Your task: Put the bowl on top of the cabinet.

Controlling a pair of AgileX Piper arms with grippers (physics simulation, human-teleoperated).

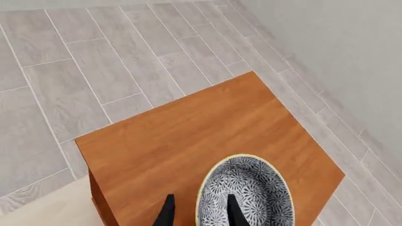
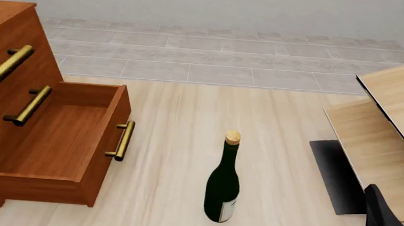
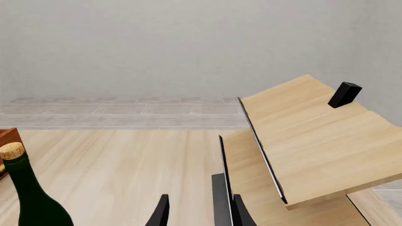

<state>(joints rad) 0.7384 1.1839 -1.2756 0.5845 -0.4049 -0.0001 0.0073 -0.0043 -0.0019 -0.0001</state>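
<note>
Left gripper [image 1: 199,212] open around the near rim of the bowl [image 1: 248,195], one fingertip inside, one outside. Bowl over the reddish-brown top of the cabinet [image 1: 201,141], toward its near edge; whether resting or just above cannot be told. Probably the moment just after release. Bowl: round, deep, grey-white interior with a dense bluish floral speckle, pale cream rim. In the front view, cabinet [image 2: 8,78] at left with lowest drawer [image 2: 58,135] pulled out, brass bar handles; bowl out of frame there. Wine bottle [image 2: 224,186] upright on the pale table. Right gripper [image 3: 197,209] parted, empty, parked beside the light-wood shelving [image 3: 314,141], clear of the work.
</note>
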